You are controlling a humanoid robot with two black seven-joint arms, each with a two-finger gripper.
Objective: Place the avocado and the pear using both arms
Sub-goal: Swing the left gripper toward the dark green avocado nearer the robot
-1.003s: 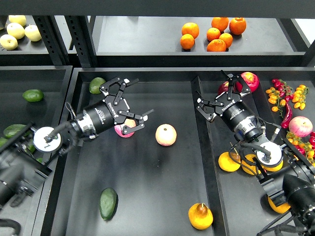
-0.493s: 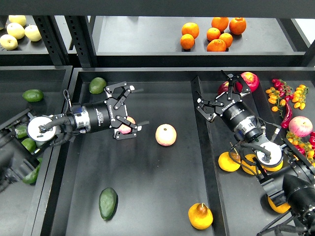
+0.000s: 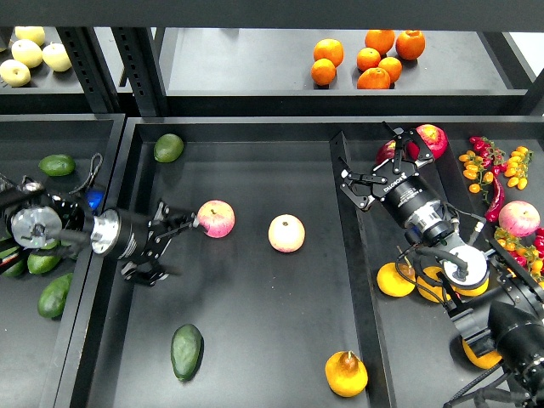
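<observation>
Nearest to us, at the front edge of the central tray (image 3: 255, 340), lie both task items. The avocado (image 3: 186, 351) sits front-left, its long axis running roughly front to back, tilted slightly. The pear (image 3: 346, 374) sits front-right of centre, upright-ish with its brown narrow top toward the back.

Our left gripper (image 3: 161, 242) hangs at the tray's left edge, behind the avocado; its fingers are spread apart and hold nothing. The avocado lies toward the front and slightly right of it, so we judge the left arm the nearer one.

Our right gripper (image 3: 374, 174) hangs over the right tray, far back; its fingers stand apart, empty. The pear lies well forward and left of it.

Mid-tray rest two apples (image 3: 216, 218). At the back, a shelf carries oranges (image 3: 374, 58).
</observation>
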